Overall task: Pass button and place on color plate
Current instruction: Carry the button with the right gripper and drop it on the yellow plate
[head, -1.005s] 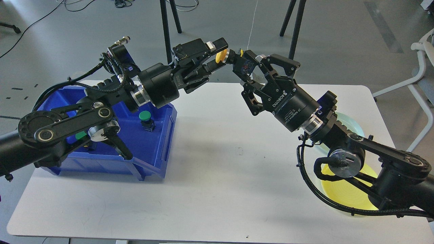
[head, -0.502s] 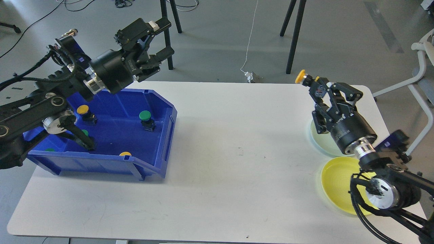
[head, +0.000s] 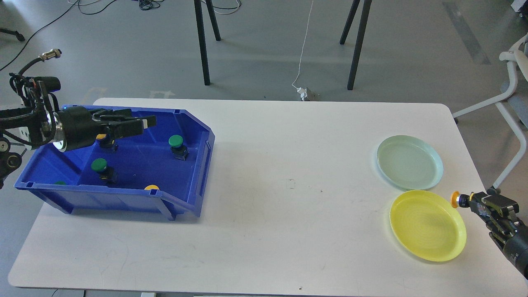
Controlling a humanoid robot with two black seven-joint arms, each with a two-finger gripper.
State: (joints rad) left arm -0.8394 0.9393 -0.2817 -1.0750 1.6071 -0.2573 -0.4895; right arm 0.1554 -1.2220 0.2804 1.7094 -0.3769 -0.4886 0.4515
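Gripping the yellow button (head: 455, 199) after the handover, the right gripper (head: 474, 203) has swung from mid-bench down to the right rim of the yellow plate (head: 420, 235), button cap poking over the edge. The left gripper (head: 138, 122), now empty with jaws parted, has pulled back over the blue bin (head: 198, 165). Only lowering and releasing onto the matching plate seems left.

floor (head: 412, 41): grey | tripod legs (head: 202, 41) | white chair (head: 511, 95) right
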